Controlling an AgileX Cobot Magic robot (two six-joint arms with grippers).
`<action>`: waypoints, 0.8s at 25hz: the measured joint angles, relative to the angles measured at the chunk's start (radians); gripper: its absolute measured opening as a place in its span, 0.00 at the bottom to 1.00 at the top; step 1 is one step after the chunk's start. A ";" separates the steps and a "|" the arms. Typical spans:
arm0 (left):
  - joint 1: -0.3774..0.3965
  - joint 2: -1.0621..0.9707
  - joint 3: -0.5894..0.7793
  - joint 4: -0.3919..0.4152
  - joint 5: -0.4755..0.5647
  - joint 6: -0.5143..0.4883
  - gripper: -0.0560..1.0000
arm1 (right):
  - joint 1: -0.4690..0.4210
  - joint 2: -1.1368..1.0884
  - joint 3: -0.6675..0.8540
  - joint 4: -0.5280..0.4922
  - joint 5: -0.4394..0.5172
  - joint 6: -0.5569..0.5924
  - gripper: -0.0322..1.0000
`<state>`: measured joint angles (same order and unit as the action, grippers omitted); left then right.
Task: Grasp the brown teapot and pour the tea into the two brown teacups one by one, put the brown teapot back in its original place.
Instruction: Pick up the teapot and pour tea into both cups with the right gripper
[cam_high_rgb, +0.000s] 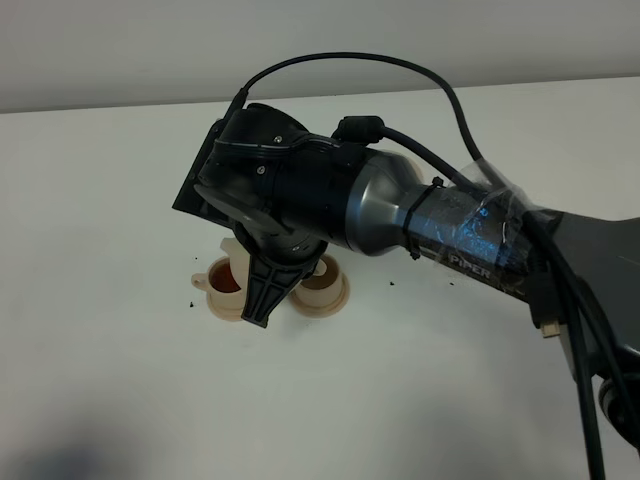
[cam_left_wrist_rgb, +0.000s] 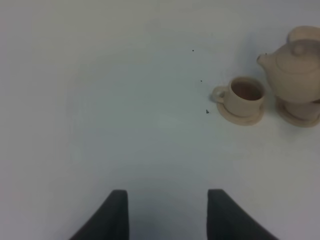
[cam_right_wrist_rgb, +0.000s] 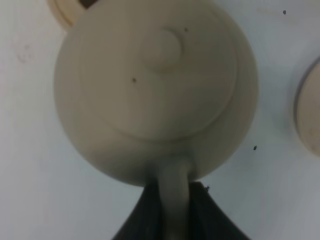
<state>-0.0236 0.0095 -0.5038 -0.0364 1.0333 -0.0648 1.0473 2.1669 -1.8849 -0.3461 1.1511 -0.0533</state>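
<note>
Right jaws clamped on handle (cam_right_wrist_rgb: 172, 200) of teapot (cam_right_wrist_rgb: 155, 85), upright over right cup (cam_high_rgb: 322, 285). Reddish tea in left cup (cam_high_rgb: 225, 283). Left jaws partly open, empty, above bench (cam_left_wrist_rgb: 100, 100).

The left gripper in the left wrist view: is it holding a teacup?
No, the left gripper is open over the table, and the teacup sits apart on its saucer.

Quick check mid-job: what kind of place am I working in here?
Probably a lab test bench, not a kitchen: a bare white table, a plain wall behind it, and little else in view but a teapot and cup.
</note>
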 joint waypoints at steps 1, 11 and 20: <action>0.000 0.000 0.000 0.000 0.000 -0.001 0.44 | -0.006 -0.005 0.000 0.006 -0.005 0.007 0.15; 0.000 0.000 0.000 0.000 0.000 0.000 0.44 | -0.046 -0.109 0.000 0.036 -0.103 0.053 0.15; 0.000 0.000 0.000 0.000 0.000 0.000 0.44 | -0.099 -0.183 0.035 0.127 -0.121 0.044 0.15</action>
<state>-0.0236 0.0095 -0.5038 -0.0364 1.0333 -0.0649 0.9482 1.9841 -1.8502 -0.2188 1.0303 -0.0089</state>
